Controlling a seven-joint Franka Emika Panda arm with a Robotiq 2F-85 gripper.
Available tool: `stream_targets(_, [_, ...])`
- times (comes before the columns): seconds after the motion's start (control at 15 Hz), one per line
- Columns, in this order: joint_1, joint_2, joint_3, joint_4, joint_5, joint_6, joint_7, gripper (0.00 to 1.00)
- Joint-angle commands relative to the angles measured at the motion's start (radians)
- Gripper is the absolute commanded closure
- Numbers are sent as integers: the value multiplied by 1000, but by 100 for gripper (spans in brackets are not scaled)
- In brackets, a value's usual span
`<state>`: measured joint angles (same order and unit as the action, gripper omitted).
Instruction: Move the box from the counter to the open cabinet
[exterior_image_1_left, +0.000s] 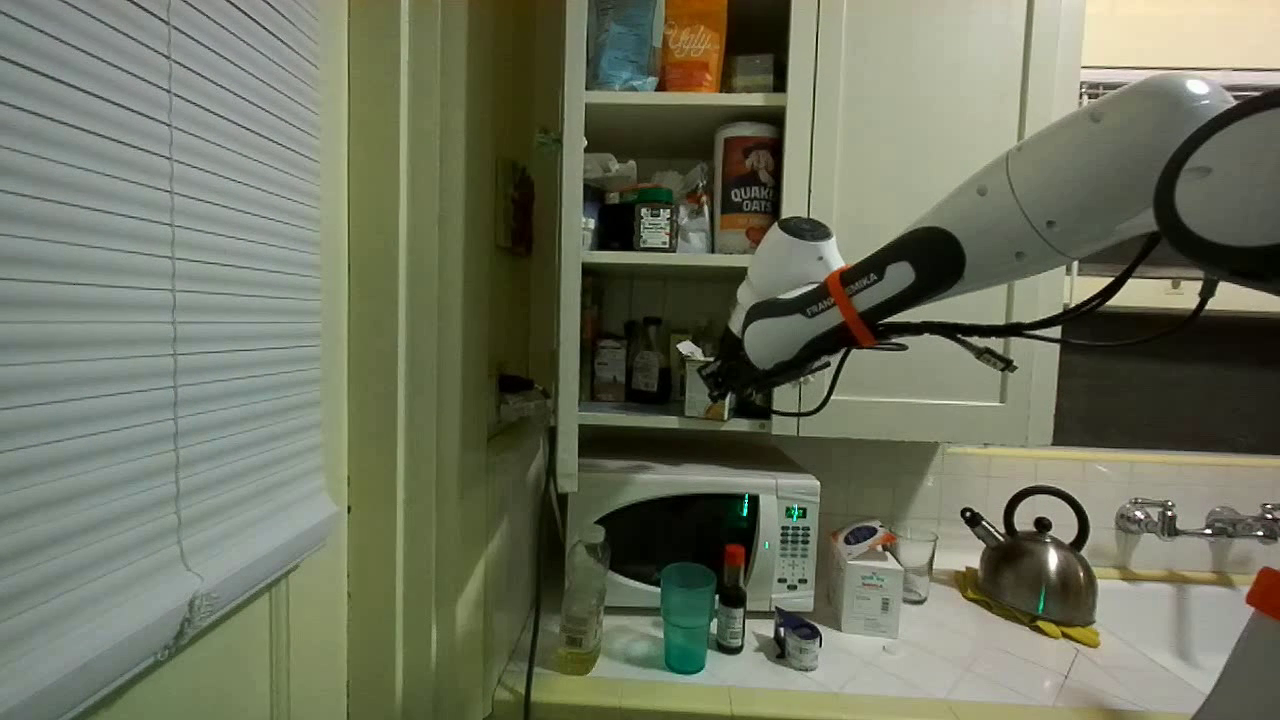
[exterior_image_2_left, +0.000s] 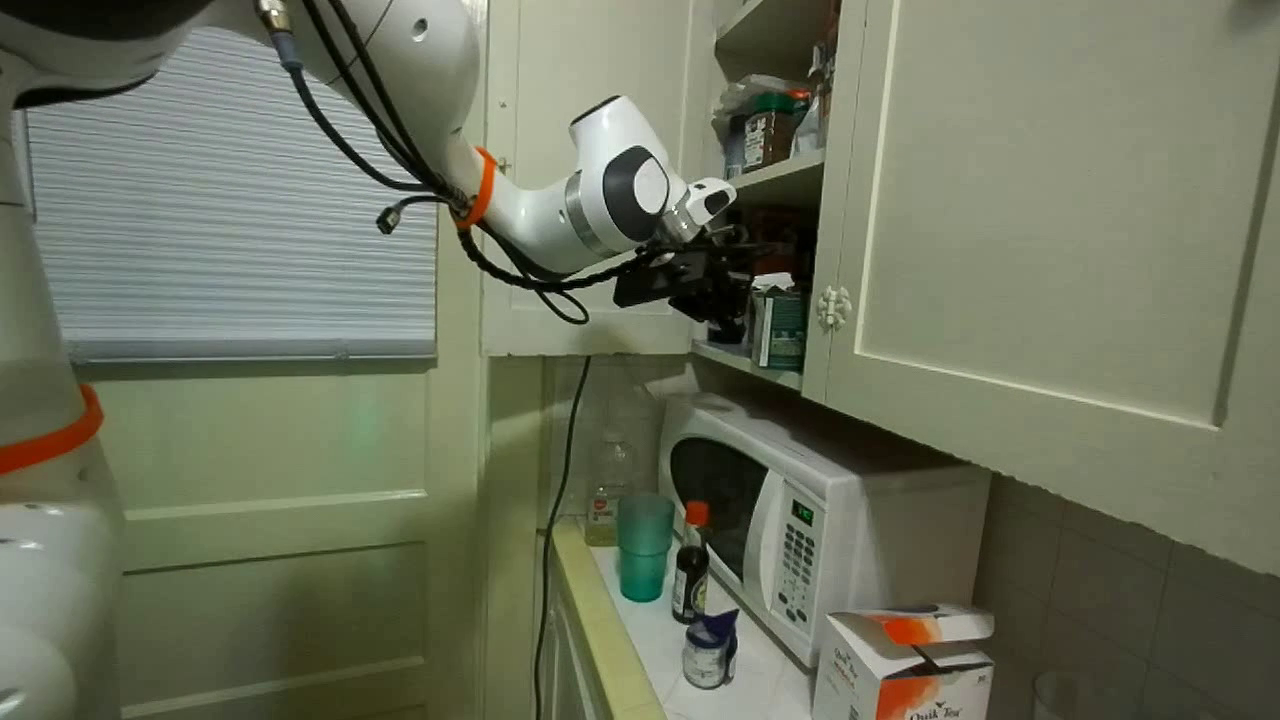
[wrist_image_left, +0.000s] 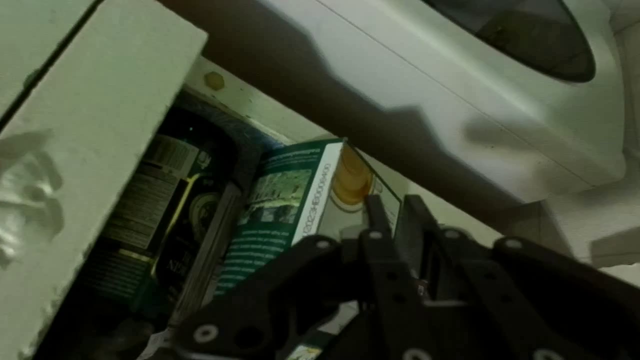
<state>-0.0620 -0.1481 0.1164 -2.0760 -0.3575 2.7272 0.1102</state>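
Box (exterior_image_2_left: 785, 335) was already at the front of the lowest shelf (exterior_image_1_left: 625, 416) in the cabinet (exterior_image_1_left: 660, 259); carrying looked finished; perhaps only release remained; the one gripper (wrist_image_left: 393, 205) at it had fingers (wrist_image_left: 376, 217) narrowly apart; whether they pinched it, I could not tell; the counter (exterior_image_1_left: 960, 675) bore, from left, one each of clear bottle (exterior_image_1_left: 582, 600), teal tumbler (exterior_image_1_left: 687, 620), microwave (exterior_image_1_left: 690, 535), red-capped bottle (exterior_image_1_left: 731, 610), small tub (exterior_image_1_left: 801, 648), white carton (exterior_image_1_left: 868, 595), glass (exterior_image_1_left: 918, 565), kettle (exterior_image_1_left: 1040, 575).
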Motion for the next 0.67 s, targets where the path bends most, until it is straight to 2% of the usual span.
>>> stream_targets(0.0, [-42,77,31,64,-147,39,181,100])
stream_targets(0.27, [-50,144,28,126,-304,21,348,100])
stream_targets(0.47, [-40,202,20,173,-381,69,410,100])
stream_targets(0.6, [-34,234,15,208,-446,53,461,100])
